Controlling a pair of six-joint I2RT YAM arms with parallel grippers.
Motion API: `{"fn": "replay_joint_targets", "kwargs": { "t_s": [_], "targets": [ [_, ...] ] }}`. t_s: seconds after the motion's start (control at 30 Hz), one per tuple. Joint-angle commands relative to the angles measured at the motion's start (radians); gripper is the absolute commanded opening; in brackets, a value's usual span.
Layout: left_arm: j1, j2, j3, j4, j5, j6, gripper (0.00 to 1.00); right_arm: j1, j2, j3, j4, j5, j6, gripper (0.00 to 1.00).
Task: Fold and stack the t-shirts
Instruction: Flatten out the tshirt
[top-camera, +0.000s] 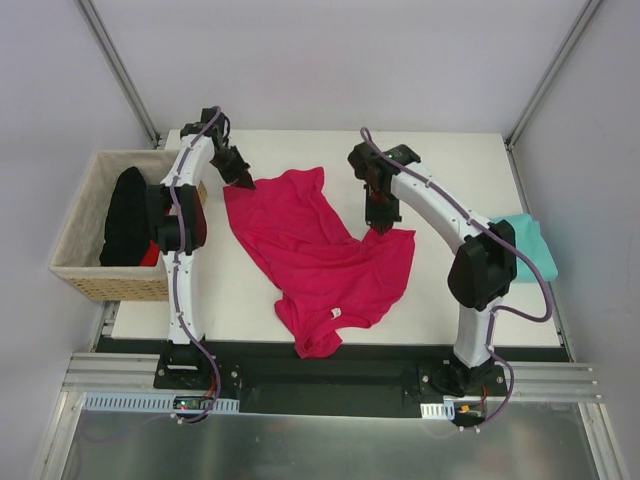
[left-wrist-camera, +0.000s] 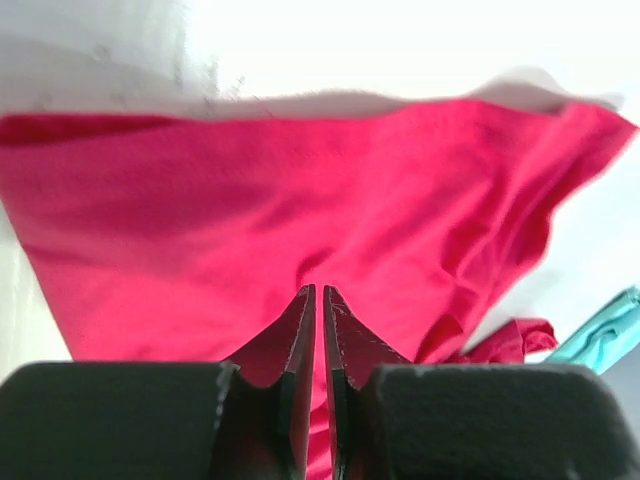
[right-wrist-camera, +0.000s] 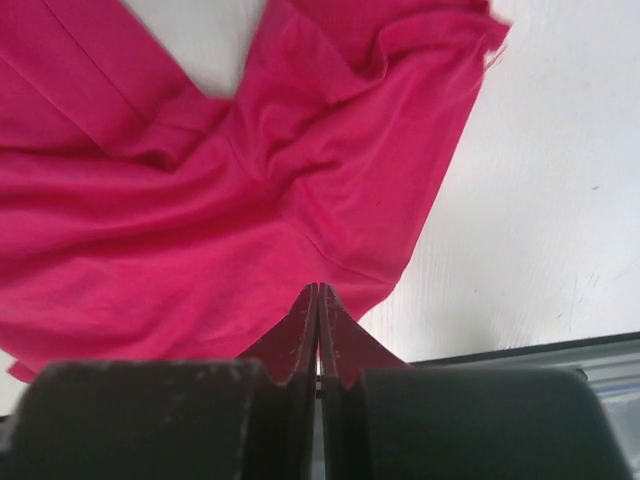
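- Left gripper (top-camera: 241, 180) is pinching the crimson t-shirt (top-camera: 320, 255) at its left corner — a thin bite could be slipping.
- Right gripper (top-camera: 379, 226) is shut and empty above the t-shirt's right part.

Whole surface (top-camera: 290, 150) viewed from high above and behind the arm bases (top-camera: 190, 365), looking down, each wrist view set low and close behind its own jaws, faced along them, crimson t-shirt (top-camera: 320, 250) shared by all three views
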Motion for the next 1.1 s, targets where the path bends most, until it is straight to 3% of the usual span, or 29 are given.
{"fn": "replay_joint_targets", "kwargs": {
  "t_s": [0.0,0.47,0.7,1.07],
  "targets": [
    [-0.021,-0.139,-0.027,-0.003,0.043,0.034,0.06,0.046,-0.042,-0.12,0.044,-0.054,0.04,0.01],
    [-0.056,-0.425,-0.154,-0.01,0.015,0.07,0.06,0.055,-0.08,-0.532,0.34,-0.184,0.177,0.01],
    [-0.056,-0.538,-0.168,-0.074,-0.035,0.103,0.07,0.034,0.016,-0.563,0.406,-0.227,0.204,0.01],
    [-0.055,-0.598,-0.171,-0.161,-0.112,0.152,0.06,-0.078,0.049,-0.546,0.406,-0.144,0.218,0.01]
  ]
}}
